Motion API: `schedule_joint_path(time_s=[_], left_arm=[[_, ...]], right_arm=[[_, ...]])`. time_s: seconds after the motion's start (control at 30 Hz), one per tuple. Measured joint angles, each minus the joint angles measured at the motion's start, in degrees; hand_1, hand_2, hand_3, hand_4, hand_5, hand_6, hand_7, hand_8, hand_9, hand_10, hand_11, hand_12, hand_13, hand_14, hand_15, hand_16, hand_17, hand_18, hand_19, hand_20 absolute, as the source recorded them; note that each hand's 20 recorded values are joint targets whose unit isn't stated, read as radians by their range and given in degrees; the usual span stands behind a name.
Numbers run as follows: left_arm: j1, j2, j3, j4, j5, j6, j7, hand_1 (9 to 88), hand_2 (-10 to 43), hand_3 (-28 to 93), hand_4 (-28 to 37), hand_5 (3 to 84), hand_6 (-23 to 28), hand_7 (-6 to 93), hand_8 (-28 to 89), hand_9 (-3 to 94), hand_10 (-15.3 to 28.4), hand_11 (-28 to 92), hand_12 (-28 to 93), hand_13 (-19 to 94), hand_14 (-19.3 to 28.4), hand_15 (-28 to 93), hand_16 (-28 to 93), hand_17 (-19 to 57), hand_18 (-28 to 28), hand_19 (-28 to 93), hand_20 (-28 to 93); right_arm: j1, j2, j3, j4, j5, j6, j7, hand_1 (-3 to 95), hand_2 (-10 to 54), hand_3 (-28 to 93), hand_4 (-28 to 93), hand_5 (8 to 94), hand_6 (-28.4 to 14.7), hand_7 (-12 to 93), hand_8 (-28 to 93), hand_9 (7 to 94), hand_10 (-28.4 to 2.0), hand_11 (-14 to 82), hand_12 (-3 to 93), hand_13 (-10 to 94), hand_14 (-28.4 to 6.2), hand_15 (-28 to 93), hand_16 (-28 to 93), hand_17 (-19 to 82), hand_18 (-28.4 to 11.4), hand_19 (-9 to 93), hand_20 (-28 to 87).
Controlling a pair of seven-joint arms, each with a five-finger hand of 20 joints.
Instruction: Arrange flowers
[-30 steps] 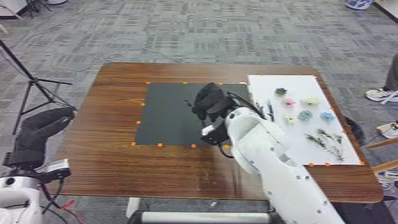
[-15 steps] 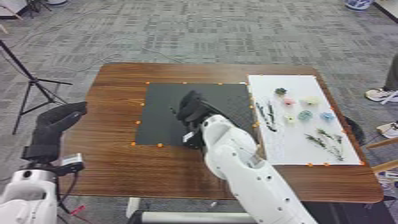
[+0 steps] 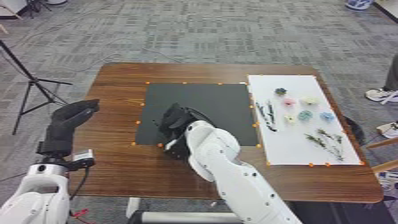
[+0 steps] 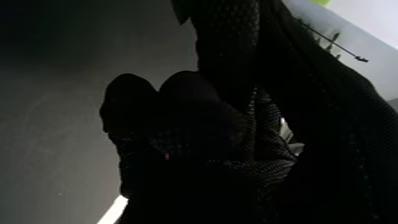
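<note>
The brown surface [image 3: 115, 175] has glossy wood grain. On it lies a matte black square sheet [image 3: 200, 95], and at its 3 o'clock a smooth white rectangular sheet [image 3: 306, 155]. Small orange dots [image 3: 138, 122] mark both edges.

On the white sheet, the ruffled flower heads sit towards 12 o'clock: a dark one [image 3: 281, 92], a pink one [image 3: 289, 102] and a cream one [image 3: 310, 101], then a pale yellow one [image 3: 290, 119], a teal one [image 3: 305, 116] and a blue one [image 3: 326, 117]. Slender dark stems [image 3: 271, 118] lie at 9 o'clock, feathery green sprigs [image 3: 330, 142] towards 5.

The right hand [image 3: 180, 122], in textured black fabric, is over the black sheet's 6 o'clock side, its smooth white arm [image 3: 233, 165] hiding part of the edge. Its fingers are nearly closed, but any hold cannot be told; the wrist view shows a thin leafy stem [image 4: 336, 42] beyond the glove.

The left hand [image 3: 71, 120] is relaxed and open at the surface's 9 o'clock edge, empty as far as visible. A black tripod [image 3: 34, 80] stands on grey carpet [image 3: 213, 30] towards 10.
</note>
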Motion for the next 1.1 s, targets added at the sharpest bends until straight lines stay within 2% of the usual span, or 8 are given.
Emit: schedule_joint_path(time_s=[0.23, 0.67, 0.8, 0.87, 1.1], left_arm=[[-0.54, -0.13, 0.55, 0.01, -0.15, -0.39, 0.12, 27.7, -9.5, 69, -21.2, 48.8, 2.0, 19.9, -10, 48.8, 12.8, 21, 10, 36, 15.6, 15, -1, 5.0, 9.7, 4, 15], [-0.64, -0.80, 0.63, -0.06, -0.18, -1.28, 0.10, 27.8, -9.5, 69, -21.1, 48.6, 2.1, 19.6, -10, 48.6, 12.8, 21, 10, 36, 15.8, 15, -1, 4.8, 9.9, 5, 15], [-0.54, -1.03, 0.60, -0.10, -0.18, -1.43, 0.09, 27.9, -9.5, 69, -20.9, 48.5, 2.1, 19.5, -9, 48.7, 12.8, 21, 10, 36, 15.9, 15, -1, 4.7, 10.0, 5, 15], [-0.51, -1.11, 0.60, -0.11, -0.19, -1.55, 0.09, 27.9, -9.5, 69, -20.9, 48.5, 2.1, 19.5, -9, 48.7, 12.8, 21, 10, 36, 15.9, 15, -1, 4.7, 10.0, 5, 15], [-0.42, -1.29, 0.59, -0.26, -0.19, -1.78, 0.08, 28.1, -9.5, 69, -20.9, 48.5, 2.1, 19.5, -9, 48.6, 12.8, 21, 10, 36, 15.9, 15, -1, 4.6, 10.0, 5, 15]], right_arm=[[-0.06, -1.20, 0.86, 1.77, 0.34, 2.20, 1.34, 58.7, -9.5, 63, -20, 73.5, 1.4, 39, 14, 93.7, -6.7, 22.6, 27.0, 94, -0.4, 61, 33, 55, -20.9, 93, 43], [-0.06, -2.50, 2.94, 3.46, 1.24, 2.41, 2.90, 56.3, -9.5, 63, -19, 74.4, 0.4, 35, 15, 93.7, -7.9, 19.9, 24.9, 94, -0.6, 60, 33, 54, -21.1, 93, 42], [-0.06, -2.72, 3.32, 3.60, 1.35, 2.39, 2.97, 52.4, -9.5, 62, -17, 74.2, -0.8, 31, 15, 93.3, -9.7, 17.2, 22.5, 94, -1.1, 57, 33, 54, -21.3, 93, 42], [-0.05, -2.77, 3.46, 3.60, 1.70, 2.34, 3.02, 49.9, -9.5, 61, -16, 73.8, -1.8, 29, 16, 91.9, -10.7, 18.4, 18.3, 94, -1.5, 55, 34, 53, -21.6, 93, 41], [0.02, -2.88, 4.36, 3.30, 4.43, 1.74, 3.36, 45.0, -9.5, 63, -15, 72.9, -3.0, 25, 15, 89.8, -12.4, 16.9, 16.4, 94, -2.2, 52, 35, 51, -22.2, 93, 41]])
